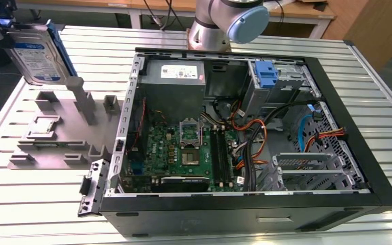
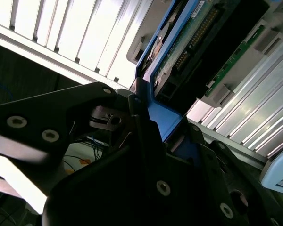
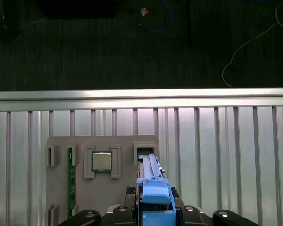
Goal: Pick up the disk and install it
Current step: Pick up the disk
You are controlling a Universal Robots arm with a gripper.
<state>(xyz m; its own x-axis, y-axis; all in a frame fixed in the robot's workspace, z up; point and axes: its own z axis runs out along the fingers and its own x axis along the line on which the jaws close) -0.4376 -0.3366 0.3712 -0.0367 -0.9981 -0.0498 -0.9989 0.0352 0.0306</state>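
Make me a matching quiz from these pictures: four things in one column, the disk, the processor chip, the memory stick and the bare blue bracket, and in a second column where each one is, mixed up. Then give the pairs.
Things:
1. the disk
2. processor chip
3. memory stick
4. bare blue bracket

Places:
A. in a drive bay inside the open computer case
B. in a long narrow slot of the fixture plate
C. clamped in the gripper, up in the air
D. flat in a square recess of the fixture plate

Pairs: 1-C, 2-D, 3-B, 4-A.
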